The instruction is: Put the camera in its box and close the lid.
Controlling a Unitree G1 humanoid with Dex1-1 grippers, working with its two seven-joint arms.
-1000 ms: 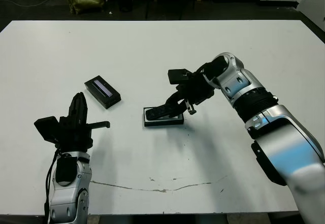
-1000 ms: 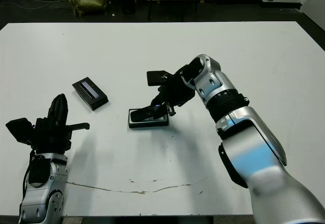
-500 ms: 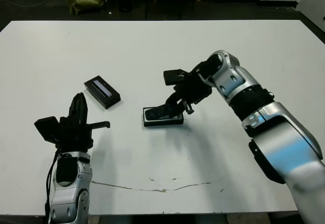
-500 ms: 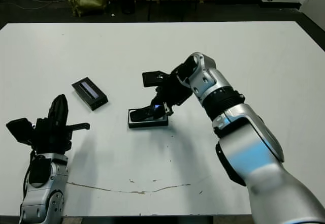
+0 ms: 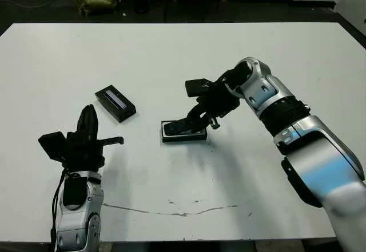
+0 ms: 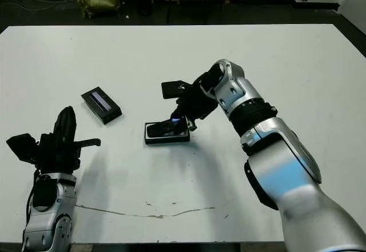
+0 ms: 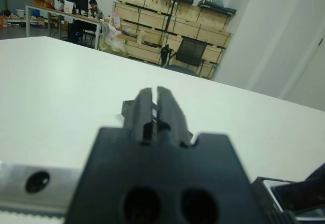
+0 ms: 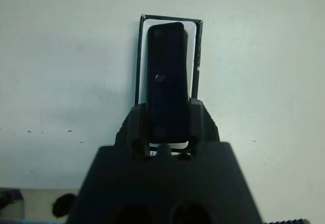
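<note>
Presently: camera (image 8: 166, 82) gripped between right gripper (image 8: 166, 127) fingers, far end down in the box (image 8: 194, 56), mid-table. Lid (image 5: 115, 103) apart, left. Left gripper (image 7: 151, 107) fingers together, empty.

Camera (image 8: 166, 79) looking glossy black plastic, bluish sheen being shown at one end. Box (image 8: 195, 56) being seen as matt black outside, white smooth lining inside. Lid (image 5: 115, 103) appearing matt black, pale grey strip. Table (image 5: 171, 52) looking smooth matt white, scuffed near front edge. Right gripper (image 8: 165, 127) looking matt black plastic.
</note>
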